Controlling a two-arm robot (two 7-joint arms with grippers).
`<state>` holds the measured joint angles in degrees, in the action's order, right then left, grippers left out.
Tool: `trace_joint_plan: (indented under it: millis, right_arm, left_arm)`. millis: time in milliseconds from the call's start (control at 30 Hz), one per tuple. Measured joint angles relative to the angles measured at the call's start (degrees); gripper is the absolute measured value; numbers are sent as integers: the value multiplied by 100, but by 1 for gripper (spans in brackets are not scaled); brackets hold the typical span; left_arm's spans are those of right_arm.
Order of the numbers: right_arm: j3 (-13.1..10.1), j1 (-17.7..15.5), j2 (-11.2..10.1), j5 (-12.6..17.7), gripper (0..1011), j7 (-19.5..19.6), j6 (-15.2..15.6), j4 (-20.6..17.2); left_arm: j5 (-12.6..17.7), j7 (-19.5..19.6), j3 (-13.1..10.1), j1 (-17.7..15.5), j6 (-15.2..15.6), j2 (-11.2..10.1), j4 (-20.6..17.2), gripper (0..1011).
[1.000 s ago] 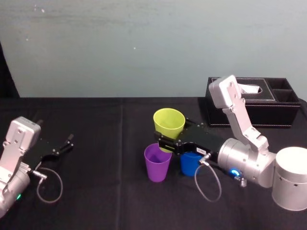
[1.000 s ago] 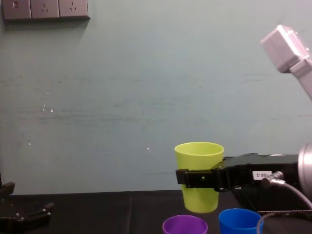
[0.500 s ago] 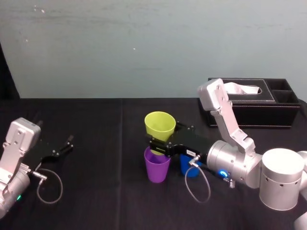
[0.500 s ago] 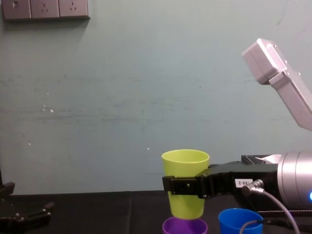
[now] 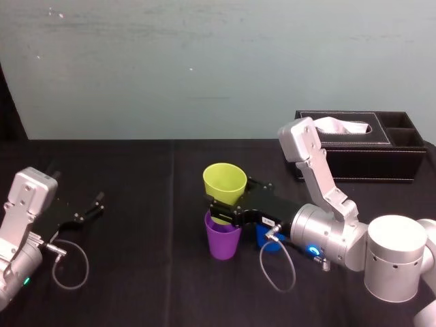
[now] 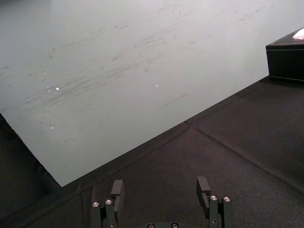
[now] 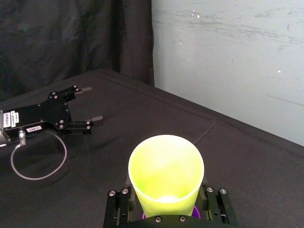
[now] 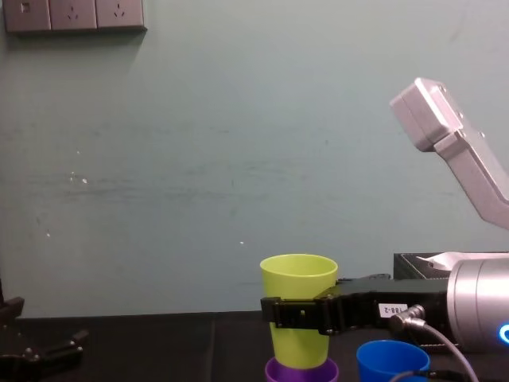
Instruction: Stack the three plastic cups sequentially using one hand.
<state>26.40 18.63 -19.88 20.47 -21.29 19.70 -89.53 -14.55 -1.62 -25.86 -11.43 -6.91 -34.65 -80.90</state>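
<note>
The smooth tapered yellow-green plastic cup is a bright lime, palest at its inner bottom. The smooth tapered purple plastic cup is a flat violet, and the smooth tapered bright blue plastic cup a saturated royal blue. The right tool is matt black with silver screw heads and a small white label, on a silver-grey wrist with a blue light. The left tool is also black. The cloth-covered counter is plain black. The painted wall is pale grey-green with faint darker streaks and white flecks. The rectangular black tissue box has pale edge stitching and a white tissue.
</note>
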Motion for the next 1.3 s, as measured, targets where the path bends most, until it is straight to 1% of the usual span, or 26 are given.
trace_joint_plan:
  millis: [200,733,1300]
  right_arm:
    - [46,41,15,28,726,-2,-37,76]
    - [69,90,58,74,726,4,-122,283]
    - [125,125,89,54,726,11,-163,452]
  left_arm:
    - [0,0,0,0,0,0,0,1000]
    - [0,0,0,0,0,0,0,1000]
    - [0,0,0,0,0,0,0,1000]
